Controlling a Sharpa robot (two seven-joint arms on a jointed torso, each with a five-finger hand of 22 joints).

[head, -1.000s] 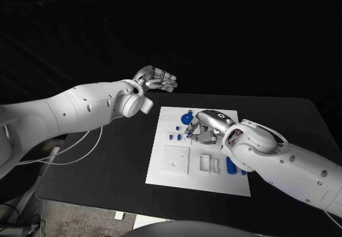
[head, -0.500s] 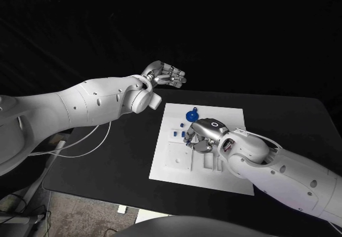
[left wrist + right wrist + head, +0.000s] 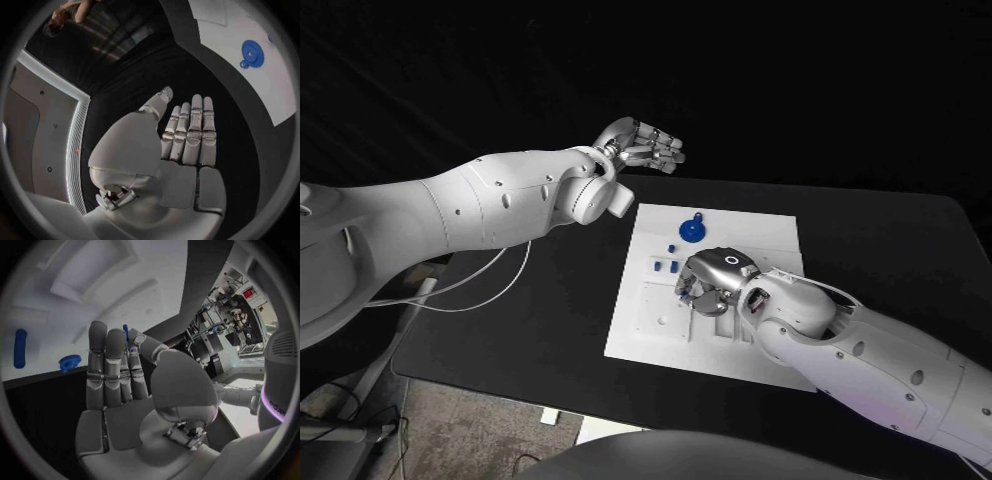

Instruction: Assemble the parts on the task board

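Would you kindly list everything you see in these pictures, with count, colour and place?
Black table: one, black, under everything.
White task board plate: one, white, mid-table.
Round blue disc part: one, blue, at the board's far end.
Small blue parts: a few, blue, on the board's left side, beside the right hand.
Blue gear-like part: one, blue, on the board near its edge.
Blue rod-shaped part: one, blue, lying on the board.
White cable: one, white, hanging under the left arm.
Left hand: silver, raised beyond the table's far edge, holds nothing.
Right hand: silver, low over the board's middle; a small blue piece sits at its fingers.
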